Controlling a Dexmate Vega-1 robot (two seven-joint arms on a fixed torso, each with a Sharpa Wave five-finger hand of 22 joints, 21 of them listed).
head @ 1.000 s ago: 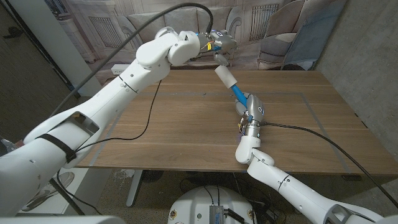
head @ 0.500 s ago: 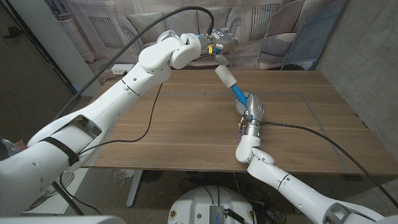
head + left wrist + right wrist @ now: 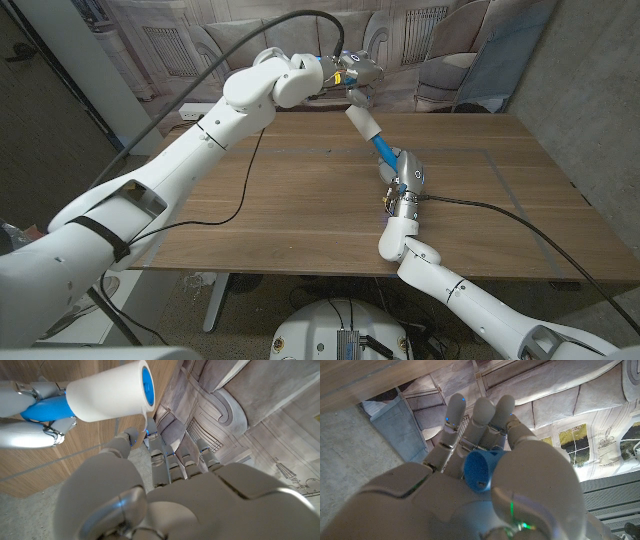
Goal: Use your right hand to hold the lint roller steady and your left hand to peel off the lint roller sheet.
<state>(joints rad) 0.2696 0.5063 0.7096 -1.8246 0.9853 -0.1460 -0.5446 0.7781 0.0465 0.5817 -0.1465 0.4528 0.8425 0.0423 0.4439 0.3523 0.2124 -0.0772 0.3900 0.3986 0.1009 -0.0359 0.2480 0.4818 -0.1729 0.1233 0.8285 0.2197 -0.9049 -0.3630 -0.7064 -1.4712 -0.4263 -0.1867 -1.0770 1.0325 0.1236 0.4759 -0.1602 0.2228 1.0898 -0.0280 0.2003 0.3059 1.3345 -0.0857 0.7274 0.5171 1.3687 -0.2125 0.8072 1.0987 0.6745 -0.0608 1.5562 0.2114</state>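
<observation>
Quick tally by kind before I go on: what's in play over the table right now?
Lint rollers: 1, the lint roller, white roll on a blue handle, held up over the table.
Robot hands: 2, the right hand gripping the handle and the left hand at the roll's far end.
Total: 3.

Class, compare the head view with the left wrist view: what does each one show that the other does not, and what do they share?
Head view alone: the whole wooden table, both arms, and the right hand gripping the lint roller by its blue handle, roller raised toward the left hand.

Left wrist view alone: the roller's blue end cap and a thin edge of sheet hanging from the roll toward the left hand's fingers; whether they pinch it is unclear.

Both: the white roll, blue handle, right hand's fingers and the backdrop.
</observation>
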